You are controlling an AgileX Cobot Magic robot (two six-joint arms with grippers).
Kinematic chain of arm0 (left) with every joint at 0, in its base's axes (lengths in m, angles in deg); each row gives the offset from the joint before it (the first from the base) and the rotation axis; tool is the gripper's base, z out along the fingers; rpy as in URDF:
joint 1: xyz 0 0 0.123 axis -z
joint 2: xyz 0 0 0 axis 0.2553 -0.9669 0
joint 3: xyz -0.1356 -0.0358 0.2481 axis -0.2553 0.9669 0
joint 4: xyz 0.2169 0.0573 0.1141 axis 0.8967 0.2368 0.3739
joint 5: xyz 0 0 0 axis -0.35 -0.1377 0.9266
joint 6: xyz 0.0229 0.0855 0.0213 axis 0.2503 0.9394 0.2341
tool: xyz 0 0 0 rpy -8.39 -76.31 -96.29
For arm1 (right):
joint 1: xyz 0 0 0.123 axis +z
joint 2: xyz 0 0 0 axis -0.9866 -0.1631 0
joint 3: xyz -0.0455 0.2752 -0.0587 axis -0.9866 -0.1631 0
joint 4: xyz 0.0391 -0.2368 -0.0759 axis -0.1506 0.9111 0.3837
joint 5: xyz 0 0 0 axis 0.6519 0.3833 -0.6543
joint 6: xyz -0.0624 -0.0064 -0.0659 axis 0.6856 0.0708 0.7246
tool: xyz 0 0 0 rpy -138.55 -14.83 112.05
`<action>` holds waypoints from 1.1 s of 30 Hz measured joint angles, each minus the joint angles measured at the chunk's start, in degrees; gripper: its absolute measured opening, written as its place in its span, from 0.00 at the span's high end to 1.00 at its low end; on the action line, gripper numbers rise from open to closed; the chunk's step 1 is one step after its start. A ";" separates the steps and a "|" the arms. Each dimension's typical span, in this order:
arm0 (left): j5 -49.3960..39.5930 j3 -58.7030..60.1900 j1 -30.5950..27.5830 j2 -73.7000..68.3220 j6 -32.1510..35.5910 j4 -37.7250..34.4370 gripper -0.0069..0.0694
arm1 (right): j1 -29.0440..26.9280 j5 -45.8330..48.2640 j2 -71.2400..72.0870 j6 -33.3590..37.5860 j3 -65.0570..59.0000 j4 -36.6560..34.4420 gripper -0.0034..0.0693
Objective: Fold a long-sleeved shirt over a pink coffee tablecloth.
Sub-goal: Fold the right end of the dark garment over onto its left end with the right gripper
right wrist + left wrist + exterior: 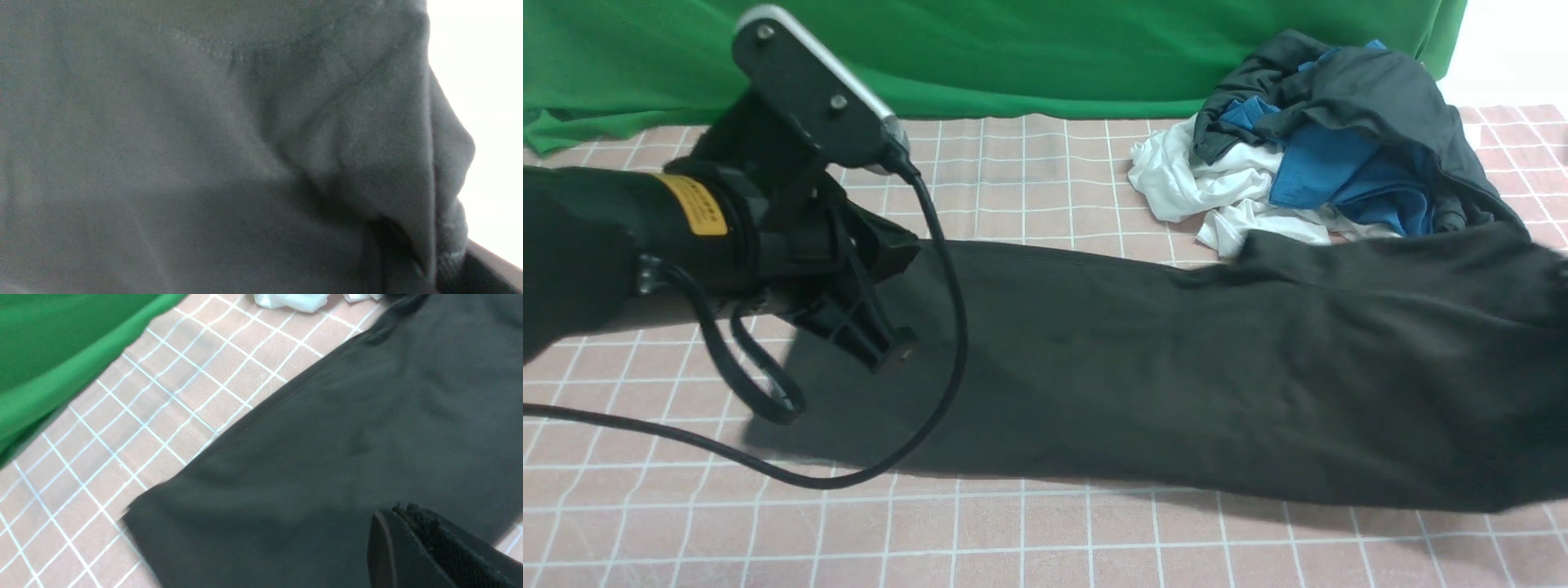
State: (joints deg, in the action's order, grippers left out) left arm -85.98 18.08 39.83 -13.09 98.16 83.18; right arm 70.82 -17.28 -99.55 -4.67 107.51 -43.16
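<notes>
While the long-sleeved shirt [1176, 367] lies stretched in a long black band across the pink coffee tablecloth [1029, 531], from near its left edge to past its right edge, the left arm reaches in level from the left, its wrist camera tilted up above the cloth. The left gripper [882, 347] angles down above the shirt's left end with its fingers pressed together, holding nothing. In the left wrist view one black finger [433, 551] sits over the shirt. The right gripper is outside the front view; its wrist camera is filled with bunched black cloth at close range, which its fingers pinch. A heap of clothes [1331, 139], dark grey, blue and white, rests near the tablecloth's far right corner, before a green cloth [1013, 49].
</notes>
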 joint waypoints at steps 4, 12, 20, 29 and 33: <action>-0.26 0.00 0.00 0.40 -1.44 0.73 0.88 | -2.90 1.61 4.92 -0.83 -0.27 0.63 0.78; -0.46 0.00 0.00 0.40 -11.14 13.49 0.88 | -1.16 1.21 12.66 0.35 0.85 -6.05 0.78; -4.19 0.00 -0.56 0.40 -18.06 22.67 0.88 | 6.41 -3.34 12.74 3.10 7.42 -18.62 0.78; -4.63 -0.07 -11.37 0.73 -19.85 18.71 0.88 | 17.90 -11.34 5.04 4.11 17.95 -30.04 0.78; -4.78 -0.17 -14.81 2.58 -19.80 16.54 0.88 | 23.90 -14.09 -2.24 4.17 25.41 -32.88 0.78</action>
State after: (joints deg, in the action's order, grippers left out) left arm -90.77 17.90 25.01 -10.51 78.35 99.71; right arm 94.72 -31.37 -101.79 -0.50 132.93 -76.04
